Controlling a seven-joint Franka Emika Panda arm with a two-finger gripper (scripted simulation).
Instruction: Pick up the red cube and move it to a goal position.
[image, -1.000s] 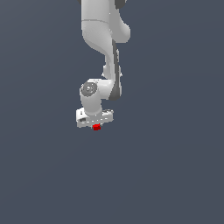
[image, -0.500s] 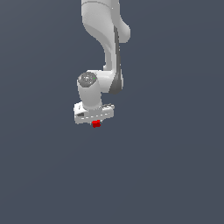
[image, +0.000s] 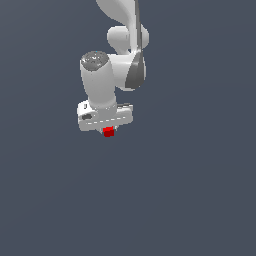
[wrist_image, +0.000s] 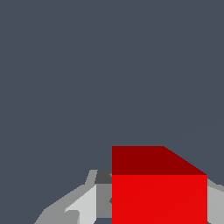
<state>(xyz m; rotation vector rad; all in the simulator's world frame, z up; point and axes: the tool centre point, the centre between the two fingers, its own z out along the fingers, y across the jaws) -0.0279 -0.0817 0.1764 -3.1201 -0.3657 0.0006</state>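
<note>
The red cube (image: 108, 132) is a tiny bright red block held just under the white gripper's body in the exterior view. My gripper (image: 108, 131) is shut on it, and the cube hangs in the air with the arm. In the wrist view the red cube (wrist_image: 159, 188) fills the near part of the picture, with grey fingers (wrist_image: 83, 205) on either side of it. The fingertips themselves are hidden behind the gripper body in the exterior view.
The white arm (image: 120, 55) comes down from the top of the exterior view. Everything around is a plain dark grey-blue background (image: 200, 190), with no other object in view.
The arm has lifted and turned, carrying the red cube up and toward the exterior view's left. The gripper stays shut on the cube.
</note>
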